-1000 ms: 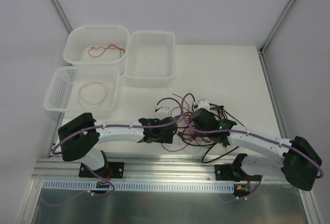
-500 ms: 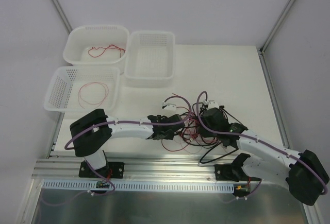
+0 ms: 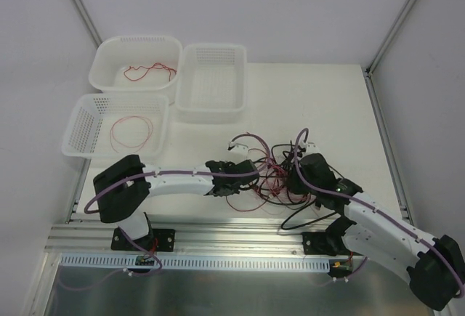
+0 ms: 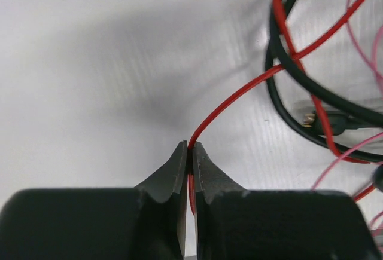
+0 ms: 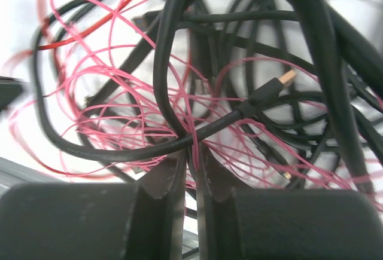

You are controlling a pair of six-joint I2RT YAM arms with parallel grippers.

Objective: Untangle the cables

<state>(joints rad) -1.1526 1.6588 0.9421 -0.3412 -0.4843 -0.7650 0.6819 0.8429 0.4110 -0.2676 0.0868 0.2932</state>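
Cables [image 3: 275, 174] lie in a loose red-and-black knot at centre frame on the matte white table [image 3: 327, 105], between the left gripper [image 3: 256, 173] and right gripper [image 3: 292, 178]. Perforated white plastic baskets [image 3: 209, 115] sit upper left.

Left wrist: the tapered black tips of the left gripper [image 4: 190, 152] are pressed together on a glossy red wire [image 4: 257, 78], which curves up and right across a thick black cable [image 4: 269, 89].

Right wrist: the right gripper [image 5: 192, 158] is nearly closed, pinching thin pink-red strands [image 5: 119, 116] beneath rubbery black loops [image 5: 164, 63] and a gold-tipped plug [image 5: 287, 78].
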